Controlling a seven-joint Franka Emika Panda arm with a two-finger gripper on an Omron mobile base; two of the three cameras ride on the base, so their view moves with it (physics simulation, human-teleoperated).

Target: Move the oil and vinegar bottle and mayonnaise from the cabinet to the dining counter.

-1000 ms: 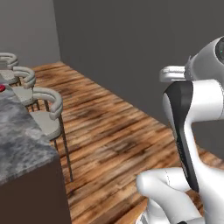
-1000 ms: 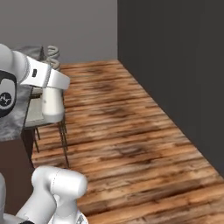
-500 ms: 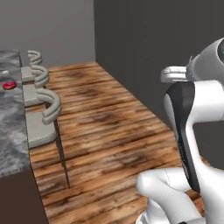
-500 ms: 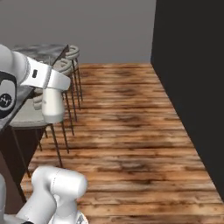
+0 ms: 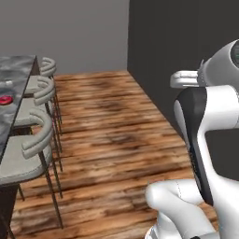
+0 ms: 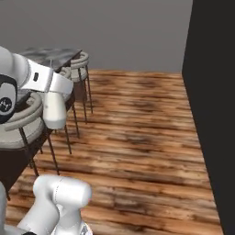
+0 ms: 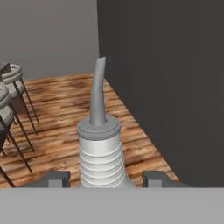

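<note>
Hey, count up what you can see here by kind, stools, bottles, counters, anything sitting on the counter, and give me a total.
Stools: 3, in a row beside the counter, nearest, middle, farthest
Bottles: 1, the off-white bottle between the fingers of the gripper
Counters: 1, the grey-marbled dining counter
Small red things on the counter: 1, too small to identify
Small white things on the counter: 1, too small to identify
Total: 7

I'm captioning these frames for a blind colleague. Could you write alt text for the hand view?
The oil and vinegar bottle, off-white with a ribbed neck and a thin grey spout, stands upright between the gripper fingers. Behind it lie a wooden plank floor, a dark wall on the right, and bar stools at the left edge.
</note>
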